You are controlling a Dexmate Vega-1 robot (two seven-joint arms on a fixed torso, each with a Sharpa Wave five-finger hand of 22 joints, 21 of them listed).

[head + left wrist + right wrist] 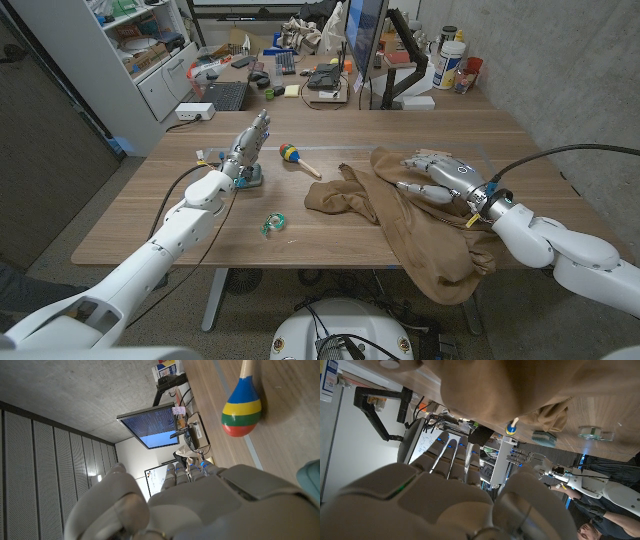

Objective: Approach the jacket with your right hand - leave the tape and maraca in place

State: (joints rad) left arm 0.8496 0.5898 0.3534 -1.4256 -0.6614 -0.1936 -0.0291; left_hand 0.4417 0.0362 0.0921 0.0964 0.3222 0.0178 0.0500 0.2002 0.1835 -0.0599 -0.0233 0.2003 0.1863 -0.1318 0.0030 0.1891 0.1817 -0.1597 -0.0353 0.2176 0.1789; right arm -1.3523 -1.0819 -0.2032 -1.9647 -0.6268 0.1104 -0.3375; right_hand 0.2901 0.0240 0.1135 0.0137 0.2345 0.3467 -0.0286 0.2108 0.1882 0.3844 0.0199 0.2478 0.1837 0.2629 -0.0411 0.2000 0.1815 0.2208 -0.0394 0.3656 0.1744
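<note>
The tan jacket point(400, 215) lies crumpled on the right half of the wooden table point(300, 250), one end hanging over the near edge. My right hand point(440, 175) hovers over its far right part with fingers spread toward the left, holding nothing; I cannot tell if it touches the cloth. From the right wrist, my right hand point(450, 490) faces the jacket point(490, 390), with the tape point(596, 433) and the maraca point(511, 428) beyond. The striped maraca point(293, 155) lies at mid-table. The tape roll point(273, 222) sits nearer the front. My left hand point(248, 145) points forward, left of the maraca point(241, 407), empty.
A small teal object point(248, 178) sits at the base of my left hand. Behind the table a cluttered desk holds a monitor point(362, 40), a keyboard point(222, 95) and bottles point(450, 60). White shelves point(150, 50) stand at the far left.
</note>
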